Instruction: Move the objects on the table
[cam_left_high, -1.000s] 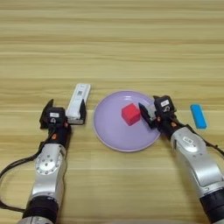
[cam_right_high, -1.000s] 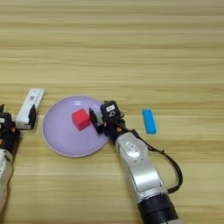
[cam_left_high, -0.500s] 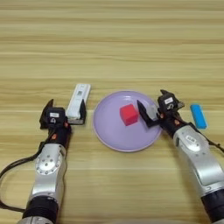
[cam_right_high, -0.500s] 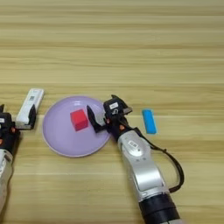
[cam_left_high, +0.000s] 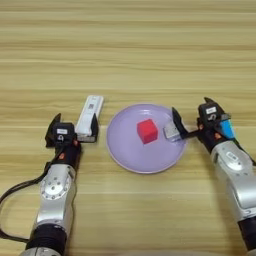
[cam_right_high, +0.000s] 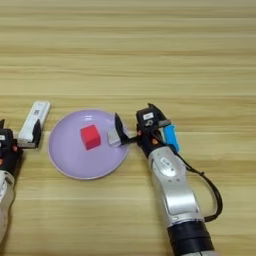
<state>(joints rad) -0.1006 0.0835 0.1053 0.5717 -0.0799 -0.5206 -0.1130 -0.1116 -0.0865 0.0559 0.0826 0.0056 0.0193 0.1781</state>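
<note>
A round lilac plate (cam_left_high: 145, 155) was seen lying on the light-wood bench (cam_left_high: 128, 60), with a small red cube (cam_left_high: 147, 131) resting inside it, a little right of its middle. At the plate's right rim a small pale-grey block (cam_left_high: 171, 130) was found, lying against the nearer black finger of the right hand (cam_left_high: 192, 120); that hand's two fingers were spread apart, one at the block and the other raised near a bright-blue bar (cam_right_high: 170, 137), which lay on the bench just right of the hand and was partly hidden behind it. The block was not pinched. A long white stick (cam_left_high: 90, 117), shaped like a remote, was seen lying left of the plate and apart from it, tilted slightly, its near end between the fingers of the left hand (cam_left_high: 73, 131), which were held apart around it. Small white labels were noted on both wrists, but their writing could not be read.
</note>
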